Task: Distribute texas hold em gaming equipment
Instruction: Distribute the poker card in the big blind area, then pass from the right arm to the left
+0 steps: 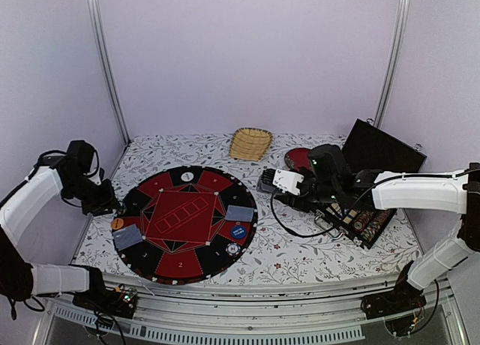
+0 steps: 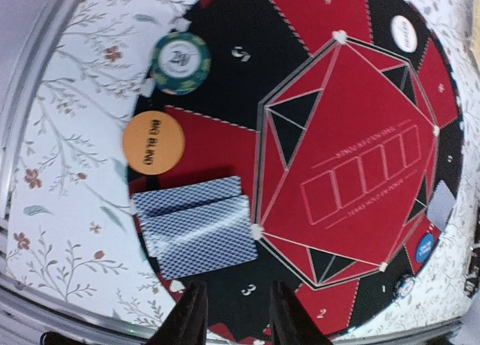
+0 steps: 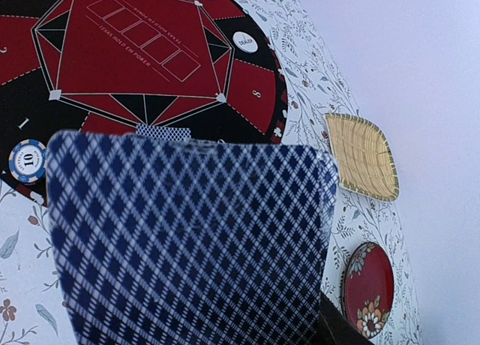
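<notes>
- Two cards (image 2: pixel 196 229) lie overlapped on the mat (image 2: pixel 352 135), just ahead of your left gripper (image 2: pixel 238 322), whose fingers stand apart, gripping nothing.
- Farther ahead of it sit the orange button (image 2: pixel 153 142) and a green chip (image 2: pixel 180 62) at the mat's rim.
- Your right gripper (image 1: pixel 274 183) is clenched on a deck of cards, its blue back filling that wrist view.
- Beyond that deck you see a striped chip (image 3: pixel 27 160), the dealer button (image 3: pixel 244 42), the basket (image 3: pixel 364 156) and the plate (image 3: pixel 367 289).

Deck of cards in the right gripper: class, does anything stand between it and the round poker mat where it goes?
Nothing visible does. The deck of cards in the right gripper hangs just past the right edge of the poker mat, with only bare floral tablecloth between.
</notes>
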